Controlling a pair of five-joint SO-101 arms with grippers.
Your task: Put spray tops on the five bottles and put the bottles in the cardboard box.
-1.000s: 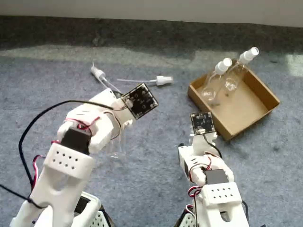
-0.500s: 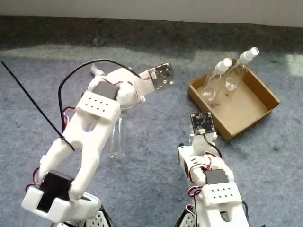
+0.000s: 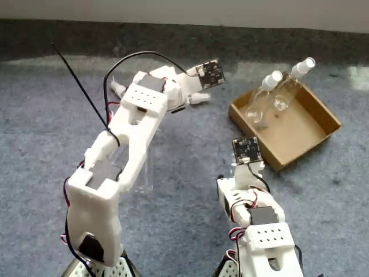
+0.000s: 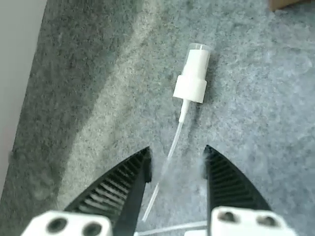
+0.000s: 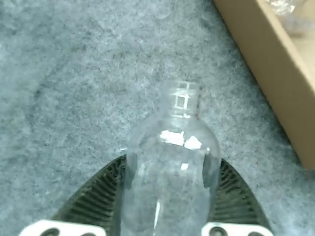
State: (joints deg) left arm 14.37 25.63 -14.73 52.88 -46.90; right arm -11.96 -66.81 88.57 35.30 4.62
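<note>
Left tool (parted), seemingly above sprayer

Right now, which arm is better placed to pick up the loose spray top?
Left. The left gripper is open above the spray top, its tube between the fingers. The right gripper is shut on an uncapped bottle beside the cardboard box.

Base of bottle off-frame.

High view: fixed, looks down over both arms and box. Wrist views: close, facing out past left claw, right claw. Right shares box wall.
</note>
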